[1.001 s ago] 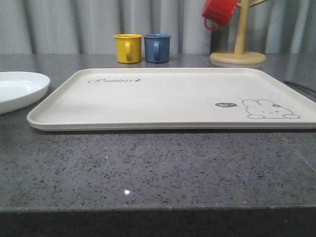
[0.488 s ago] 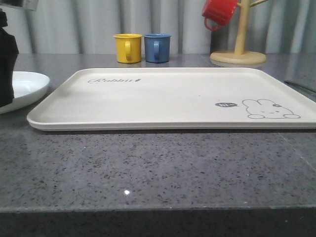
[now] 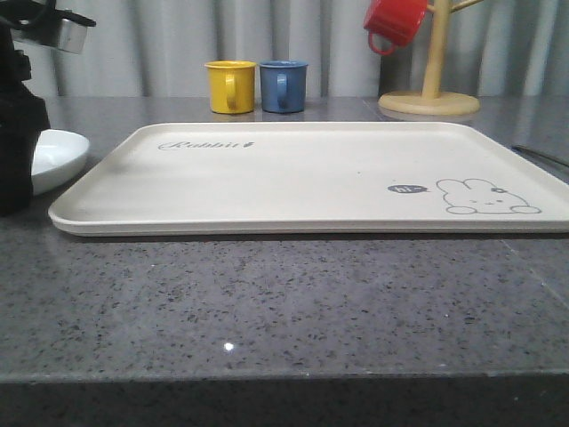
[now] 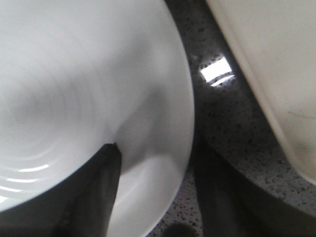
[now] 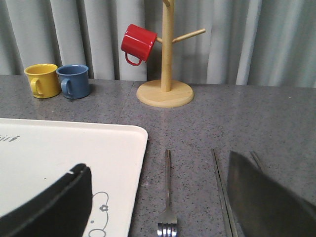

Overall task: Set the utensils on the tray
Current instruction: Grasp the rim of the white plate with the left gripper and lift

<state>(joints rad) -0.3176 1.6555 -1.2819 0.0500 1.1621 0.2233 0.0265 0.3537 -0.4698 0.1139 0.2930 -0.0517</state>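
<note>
Plate [image 4: 74, 89], white, round, shallow: directly under the left gripper [image 4: 153, 197], one dark finger [image 4: 94, 192] lying over the inside of the bowl, the other just outside the rim above the countertop [image 4: 222, 128]. Jaws spread, straddling the rim; nothing pinched yet. Step in hand, by my reading: the grasp of the plate, first of the utensils. Next move calls for the jaws to close on the rim, then a lift and a carry sideways over the raised edge.

Tray [image 3: 302, 173], cream, rabbit drawing and lettering: just beside the plate on the side of the left gripper's outer finger, a narrow strip of countertop between them. Nothing on it.

Fork [image 5: 168, 197], silver, four tines: on the countertop between the fingers of the right gripper [image 5: 158, 217], beside the tray's corner. Jaws wide apart, empty.

Chopsticks [image 5: 220, 190]: just beyond the fork, near the right gripper's far finger.

Mugs, yellow [image 3: 230, 86] and blue [image 3: 283, 85]: well beyond the tray.

Red mug [image 5: 139, 43] on a wooden stand [image 5: 166, 74]: far back.
</note>
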